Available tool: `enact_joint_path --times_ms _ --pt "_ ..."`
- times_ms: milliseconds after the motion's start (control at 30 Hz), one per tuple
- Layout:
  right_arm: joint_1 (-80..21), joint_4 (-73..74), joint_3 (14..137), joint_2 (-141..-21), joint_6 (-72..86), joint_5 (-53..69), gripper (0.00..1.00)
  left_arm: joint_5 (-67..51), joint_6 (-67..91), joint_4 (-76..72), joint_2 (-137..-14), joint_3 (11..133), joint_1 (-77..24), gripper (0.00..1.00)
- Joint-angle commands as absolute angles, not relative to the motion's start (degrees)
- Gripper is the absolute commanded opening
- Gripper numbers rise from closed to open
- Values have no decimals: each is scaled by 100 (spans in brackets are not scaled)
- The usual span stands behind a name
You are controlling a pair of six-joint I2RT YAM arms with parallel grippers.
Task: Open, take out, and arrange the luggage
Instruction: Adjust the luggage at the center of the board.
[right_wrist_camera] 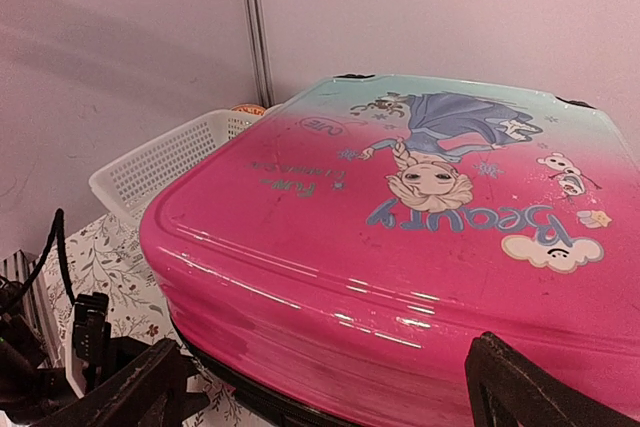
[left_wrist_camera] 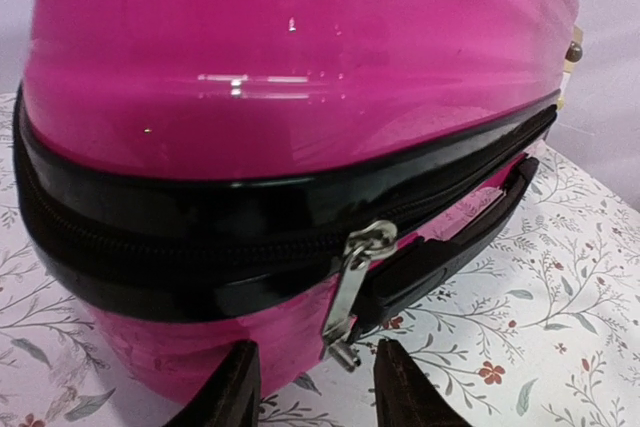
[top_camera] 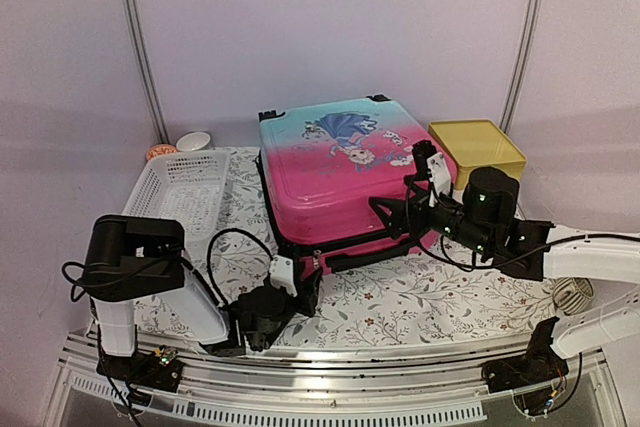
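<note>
Holding, left end effector (left_wrist_camera: 315, 392): nothing. My two fingers (left_wrist_camera: 232, 387) stand partly apart, low at the near left corner of the luggage (top_camera: 335, 172), and the bottom edge of my wrist view cuts them off.
Zipper pull (left_wrist_camera: 352, 292): hangs from the black zipper band (left_wrist_camera: 190, 232). Its tip is just above the gap between those fingers and touches neither.
Right end effector (right_wrist_camera: 328, 352): spread wide, gripping nothing. Only the two dark tips show, at the luggage's right side. I cannot tell whether either touches the shell.
Luggage: lies flat on the floral-clothed desk (top_camera: 420, 297), printed lid up and shut, between the white basket (top_camera: 180, 187) and the yellow box (top_camera: 478, 147).
Handle (left_wrist_camera: 450, 247): black, on the near side wall, partly hidden behind the pull.
Hidden: the lining and any contents, how far round the zip is closed, and the far side apart from two black bits at the far corners.
Behind the basket: a white bowl (top_camera: 193, 140) and an orange object (top_camera: 160, 151), mostly blocked by the basket rim.
</note>
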State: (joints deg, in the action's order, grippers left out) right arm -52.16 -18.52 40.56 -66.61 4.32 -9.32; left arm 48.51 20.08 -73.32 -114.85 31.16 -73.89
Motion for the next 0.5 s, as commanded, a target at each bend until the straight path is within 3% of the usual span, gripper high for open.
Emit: enact_joint_path --times_ms 0,200,467 --pt "-5193 -2038 3848 -6441 301 -913 99 4730 1771 -7791 -11634 3242 -7304 41" --pt "-5173 -1950 3943 -6460 70 -683 99 4330 1416 -9056 -11923 2885 -7321 44" --pt "-5163 -1611 3773 -6464 -174 12 99 4337 1429 -9575 -11898 2568 -7290 48"
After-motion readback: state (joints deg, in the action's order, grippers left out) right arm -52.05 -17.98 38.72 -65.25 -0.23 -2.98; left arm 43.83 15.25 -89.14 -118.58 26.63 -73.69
